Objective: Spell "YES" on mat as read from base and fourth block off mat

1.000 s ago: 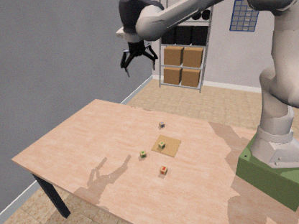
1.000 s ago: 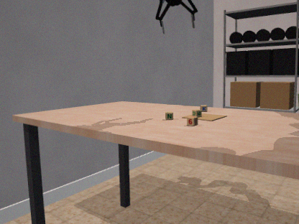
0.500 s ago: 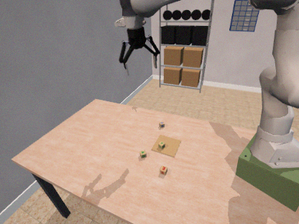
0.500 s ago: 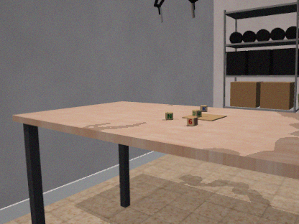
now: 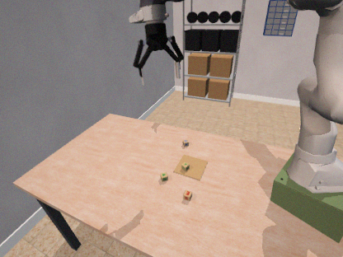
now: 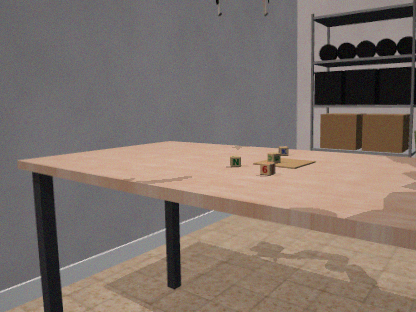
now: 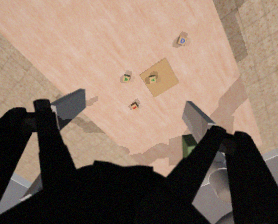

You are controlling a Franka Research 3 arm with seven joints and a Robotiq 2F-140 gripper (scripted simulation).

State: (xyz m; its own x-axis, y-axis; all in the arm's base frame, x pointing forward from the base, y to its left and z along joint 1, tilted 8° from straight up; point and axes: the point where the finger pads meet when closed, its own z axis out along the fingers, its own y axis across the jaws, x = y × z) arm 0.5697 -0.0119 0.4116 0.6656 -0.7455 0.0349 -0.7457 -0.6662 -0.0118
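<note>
Blocks lie small on the wooden table [image 5: 103, 167], and each view gives something different about them. Only the exterior view shows side faces: the near left block [image 6: 235, 161] has a green "N", the red-marked block [image 6: 267, 168] shows what looks like a "6" or a letter too blurred to settle, and the far block [image 6: 283, 151] carries a blue mark. The top view shows only coloured tops: a green-topped block [image 5: 163, 177] just off the mat's corner, a red-topped block [image 5: 187, 194] nearer the table's front edge, and a blue-topped block [image 5: 185, 143] apart on the far side. Top letters cannot be read in any view.

The tan mat [image 5: 195, 170] lies flat and holds one block [image 5: 185, 167], near the corner toward the green-topped one; the other three rest on bare table. From the wrist camera, the mat [image 7: 165, 80] appears as a diamond with that block [image 7: 152, 77] on it.

The gripper [image 5: 158, 68] hangs high above the table with its fingers spread wide and nothing between them; in the wrist view its black links frame the scene, and in the exterior view only the fingertips [image 6: 219, 11] enter at the top edge.

Behind stands a metal shelf rack [image 5: 242, 27] with black balls on top, black bins below and cardboard boxes [image 5: 210, 64] lower down. The arm rises from a green pedestal [image 5: 288, 200] at the table's right. Nothing stands between gripper and blocks.
</note>
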